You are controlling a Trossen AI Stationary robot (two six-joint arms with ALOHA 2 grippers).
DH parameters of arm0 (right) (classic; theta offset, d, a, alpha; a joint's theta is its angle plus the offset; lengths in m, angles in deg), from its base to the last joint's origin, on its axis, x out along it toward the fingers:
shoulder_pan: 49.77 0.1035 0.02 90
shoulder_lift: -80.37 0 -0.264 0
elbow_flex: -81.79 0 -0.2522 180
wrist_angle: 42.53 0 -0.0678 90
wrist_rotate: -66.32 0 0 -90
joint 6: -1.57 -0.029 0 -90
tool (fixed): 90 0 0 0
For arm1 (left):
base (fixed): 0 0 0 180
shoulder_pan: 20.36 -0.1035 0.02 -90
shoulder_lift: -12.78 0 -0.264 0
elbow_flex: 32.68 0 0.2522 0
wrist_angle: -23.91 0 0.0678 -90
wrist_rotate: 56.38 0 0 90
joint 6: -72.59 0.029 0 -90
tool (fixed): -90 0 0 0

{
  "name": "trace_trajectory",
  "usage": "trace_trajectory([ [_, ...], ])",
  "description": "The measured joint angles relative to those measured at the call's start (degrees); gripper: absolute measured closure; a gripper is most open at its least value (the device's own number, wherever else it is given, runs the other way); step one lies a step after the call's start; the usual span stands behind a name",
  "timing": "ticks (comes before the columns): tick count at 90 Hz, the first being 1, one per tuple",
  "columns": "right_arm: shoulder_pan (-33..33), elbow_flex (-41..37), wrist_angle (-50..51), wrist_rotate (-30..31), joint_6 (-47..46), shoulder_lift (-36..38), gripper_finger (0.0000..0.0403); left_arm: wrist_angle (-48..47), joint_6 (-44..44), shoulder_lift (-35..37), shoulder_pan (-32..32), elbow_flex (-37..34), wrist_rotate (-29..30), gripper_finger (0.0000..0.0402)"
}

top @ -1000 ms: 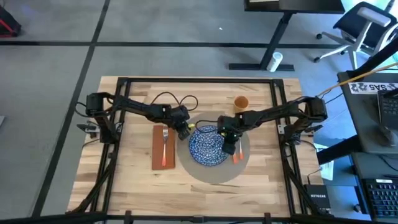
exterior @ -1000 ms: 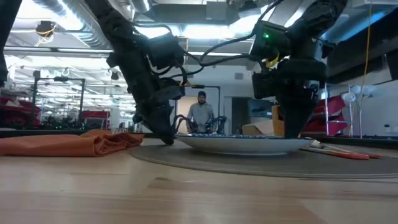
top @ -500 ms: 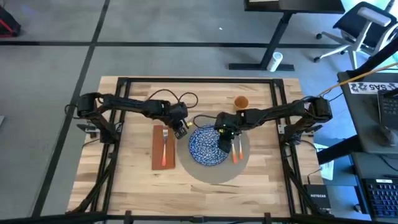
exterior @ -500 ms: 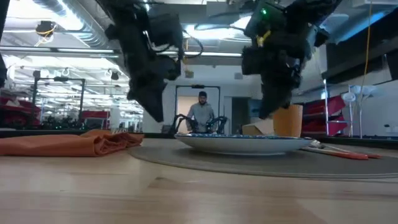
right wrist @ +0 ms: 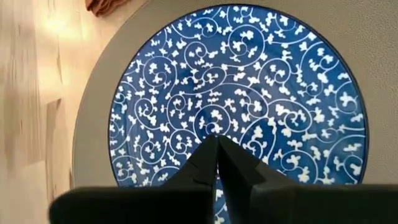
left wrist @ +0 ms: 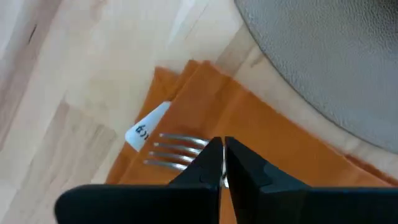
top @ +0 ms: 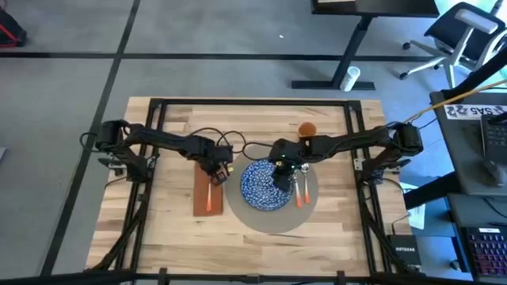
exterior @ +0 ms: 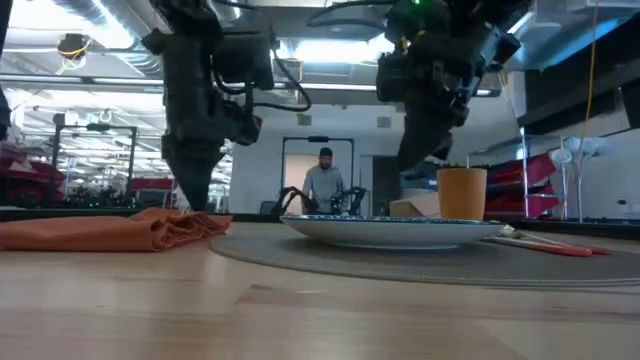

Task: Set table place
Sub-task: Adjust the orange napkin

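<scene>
The round grey-beige place (top: pixel 305 215) lies on the wooden table (top: pixel 166 237), with a blue patterned plate (top: pixel 261 188) flat on it. To the plate's left lies an orange napkin (top: pixel 207 198) with a fork (left wrist: pixel 174 152) on top. My left gripper (left wrist: pixel 222 149) hangs shut just over the napkin and fork (top: pixel 215 172). My right gripper (right wrist: pixel 217 142) is shut and hovers over the plate (top: pixel 280 176), well clear of it in the low view (exterior: pixel 412 160).
Orange-handled cutlery (top: pixel 300 191) lies on the placemat right of the plate. An orange cup (top: pixel 307 129) stands on the table behind the placemat. Black frame rails (top: pixel 253 102) run along the table's edges. Bare wood shows at the near side.
Both grippers have risen from the plate's two sides. My left gripper has gone toward the table's left edge and now hangs over the napkin. My right gripper has gone left and stands over the plate. The plate has stayed on the placemat.
</scene>
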Motion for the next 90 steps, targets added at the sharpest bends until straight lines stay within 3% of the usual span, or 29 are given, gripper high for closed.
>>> trace_trajectory([
  [36,0.0,0.02,0.0,0.02,0.0,0.02,0.0403,3.13,0.17,-4.96,-0.31,-0.6,0.42,0.0402],
  [90,0.0,0.02,-0.02,-0.03,0.0,0.02,0.0403,7.47,-1.72,-5.21,-0.43,-0.66,0.05,0.0402],
])
